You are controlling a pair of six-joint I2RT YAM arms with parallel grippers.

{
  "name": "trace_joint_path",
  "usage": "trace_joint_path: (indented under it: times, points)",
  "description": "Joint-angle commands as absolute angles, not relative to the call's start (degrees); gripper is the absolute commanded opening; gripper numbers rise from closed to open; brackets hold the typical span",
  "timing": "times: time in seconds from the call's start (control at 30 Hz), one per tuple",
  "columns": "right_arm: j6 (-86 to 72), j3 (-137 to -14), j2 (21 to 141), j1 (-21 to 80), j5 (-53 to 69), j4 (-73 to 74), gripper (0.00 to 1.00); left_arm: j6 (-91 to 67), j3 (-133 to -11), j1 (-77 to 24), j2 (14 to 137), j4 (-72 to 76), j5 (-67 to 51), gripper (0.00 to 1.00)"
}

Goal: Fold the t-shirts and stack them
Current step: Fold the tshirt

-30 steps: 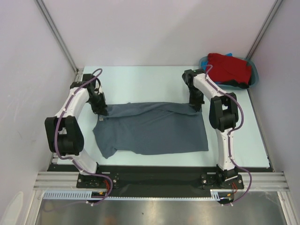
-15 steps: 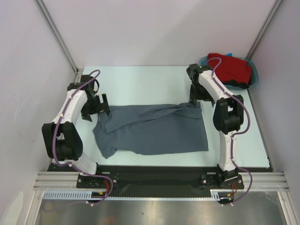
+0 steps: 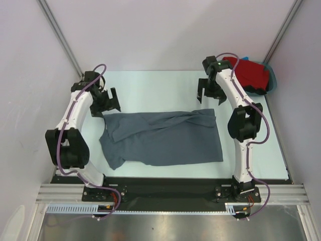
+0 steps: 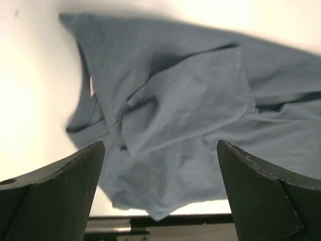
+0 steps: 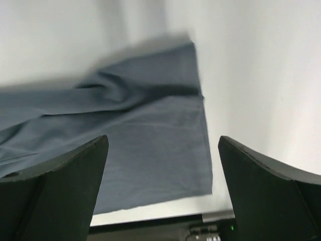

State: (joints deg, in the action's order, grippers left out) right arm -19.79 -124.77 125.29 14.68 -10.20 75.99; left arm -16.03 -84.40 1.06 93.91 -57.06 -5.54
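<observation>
While my left hand (image 3: 106,103) and right hand (image 3: 209,95) hang spread and empty over the far corners of the grey t-shirt (image 3: 165,138), it lies rumpled on the table (image 3: 150,83). The red t-shirt (image 3: 251,73) sits beyond its far-right corner. Risk: grasping the bunched far edge could pinch doubled layers and skew my fold.

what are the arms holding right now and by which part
Nothing is held. The jaws of the left arm and right arm stand open and empty, clear of the grey t-shirt on the table.
</observation>
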Motion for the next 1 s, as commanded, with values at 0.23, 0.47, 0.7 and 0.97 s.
trace_joint_path:
  times: [0.23, 0.47, 0.7, 0.97]
  points:
    - [-17.31, -128.76, 126.57, 14.68, -0.53, 75.41, 0.96, -12.57, -86.92, -3.07, 106.34, -51.77, -15.11, 1.00]
    - [-17.66, -127.79, 126.04, 14.94, 2.02, 74.97, 0.95, -8.97, -83.76, -4.92, 109.51, -51.41, -15.82, 1.00]
    - [-19.34, -127.45, 124.98, 15.38, 0.09, 76.64, 0.95, -6.95, -83.93, -5.27, 111.18, -51.68, -12.40, 0.95]
    - [-20.21, -127.44, 125.51, 15.56, 0.09, 76.99, 0.95, -7.56, -86.04, -5.36, 114.34, -51.06, -10.20, 0.04]
